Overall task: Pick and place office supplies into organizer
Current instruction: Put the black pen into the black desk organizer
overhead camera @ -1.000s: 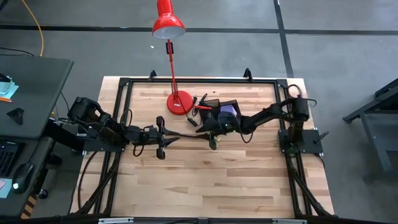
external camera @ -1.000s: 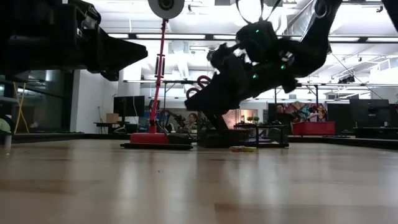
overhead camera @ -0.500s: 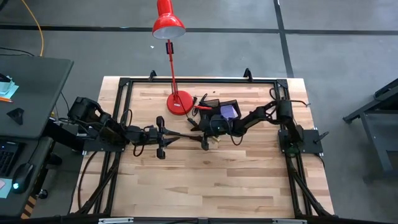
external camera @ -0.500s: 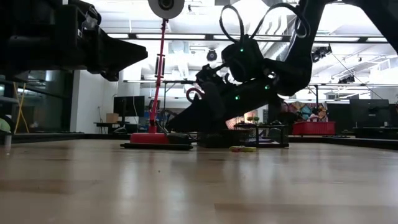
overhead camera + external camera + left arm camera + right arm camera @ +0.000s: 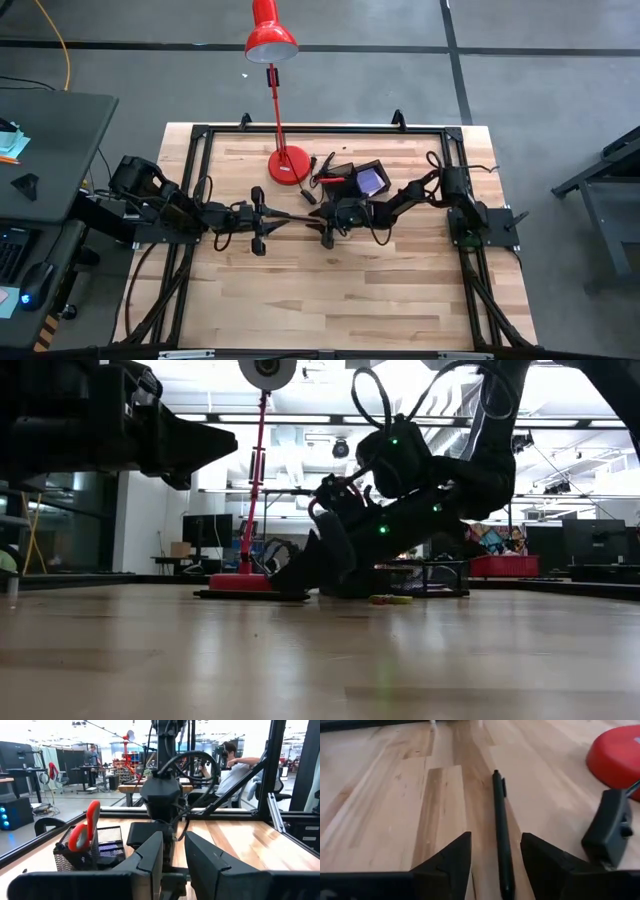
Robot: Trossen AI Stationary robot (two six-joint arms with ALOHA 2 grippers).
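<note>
The right end effector (image 5: 496,857) is being held low over the worktop (image 5: 330,280), its two fingers (image 5: 447,857) spread apart with one black pen (image 5: 501,837) lying flat on the wood in the gap between them; nothing is being gripped. In the high view this end effector (image 5: 328,228) is being shown near the middle of the worktop, just in front of the organizer (image 5: 352,178), with the right arm stretching back to its mount at the right edge.

The black mesh organizer is being shown at the back of the worktop, just beside the round base of the one red desk lamp (image 5: 288,165). One purple-blue pad (image 5: 369,181) is lying in its right compartment. One pair of red-handled scissors (image 5: 86,826) is standing upright in a mesh compartment, handles up. One small yellow piece (image 5: 390,599) is lying on the worktop in front of the organizer.

The left end effector (image 5: 262,232) is being held to the left of centre, well apart from the supplies, its fingers (image 5: 150,857) parted and empty in its wrist view.

Two people are being shown in the room beyond the worktop.
</note>
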